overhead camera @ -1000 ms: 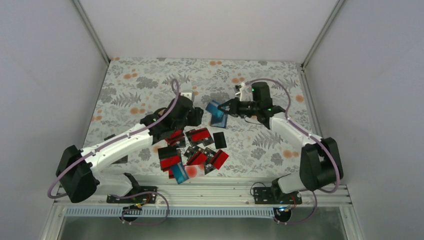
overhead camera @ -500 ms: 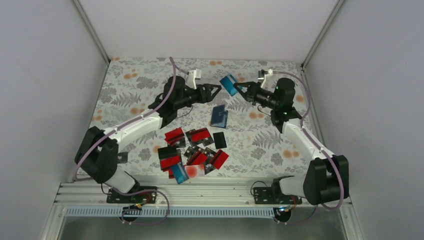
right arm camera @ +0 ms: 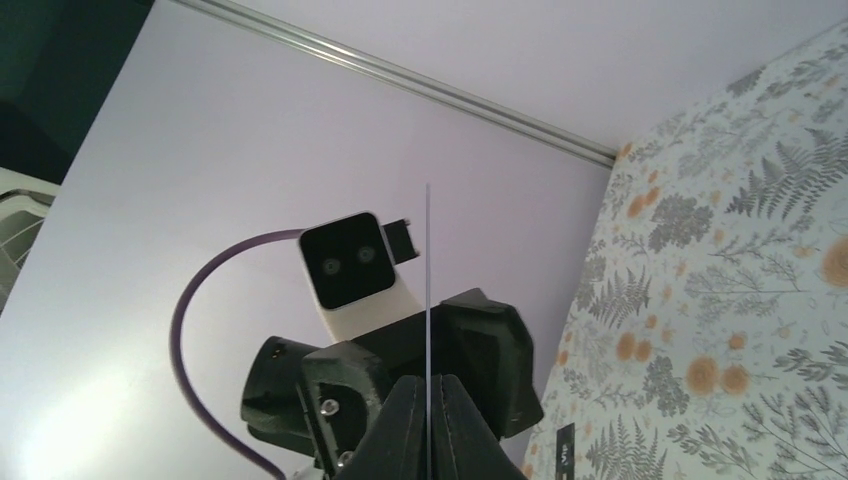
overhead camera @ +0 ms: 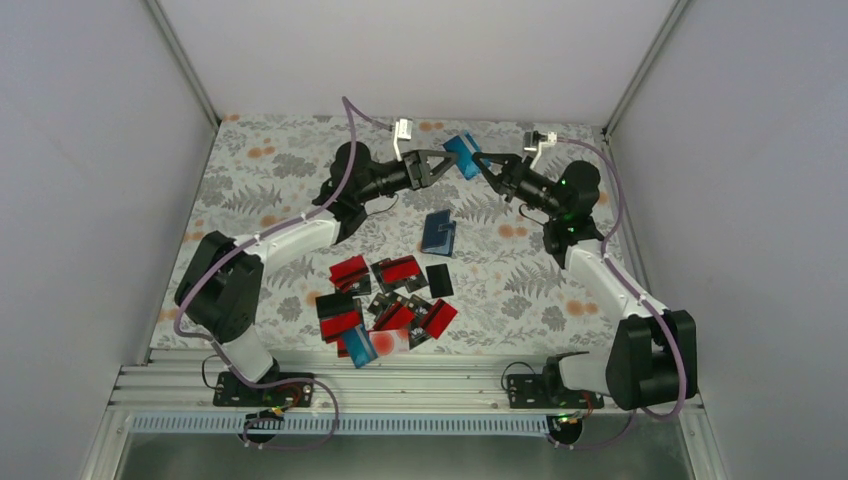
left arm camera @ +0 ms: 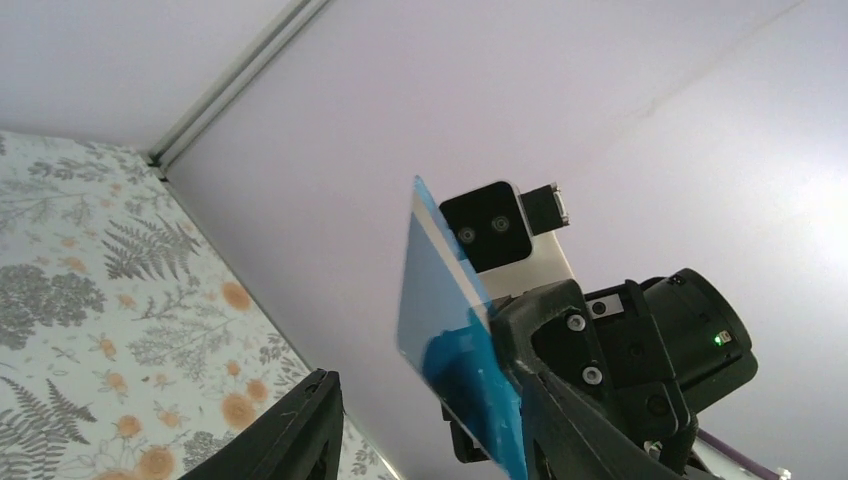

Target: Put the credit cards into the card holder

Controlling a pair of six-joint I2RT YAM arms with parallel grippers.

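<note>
My right gripper [overhead camera: 488, 166] is shut on a light blue credit card [overhead camera: 462, 155], held high over the back of the table. In the right wrist view the card [right arm camera: 428, 270] shows edge-on, pinched between the fingertips [right arm camera: 410, 410]. My left gripper [overhead camera: 440, 166] faces it, open. In the left wrist view the card [left arm camera: 445, 330] stands between my open jaws, close to the right finger [left arm camera: 590, 445] and far from the left one [left arm camera: 300, 430]. The navy card holder [overhead camera: 438, 232] lies on the table below. Several red and black credit cards [overhead camera: 385, 300] lie scattered nearer the front.
A floral cloth [overhead camera: 280, 180] covers the table, boxed in by pale walls at the left, back and right. A metal rail [overhead camera: 400, 385] carrying both arm bases runs along the near edge. A pale card with a red blot [overhead camera: 385, 342] lies by that edge.
The right gripper lifted the blue card from above the card holder up and back. The left arm rose from the card pile, and its open jaws came around the card.
</note>
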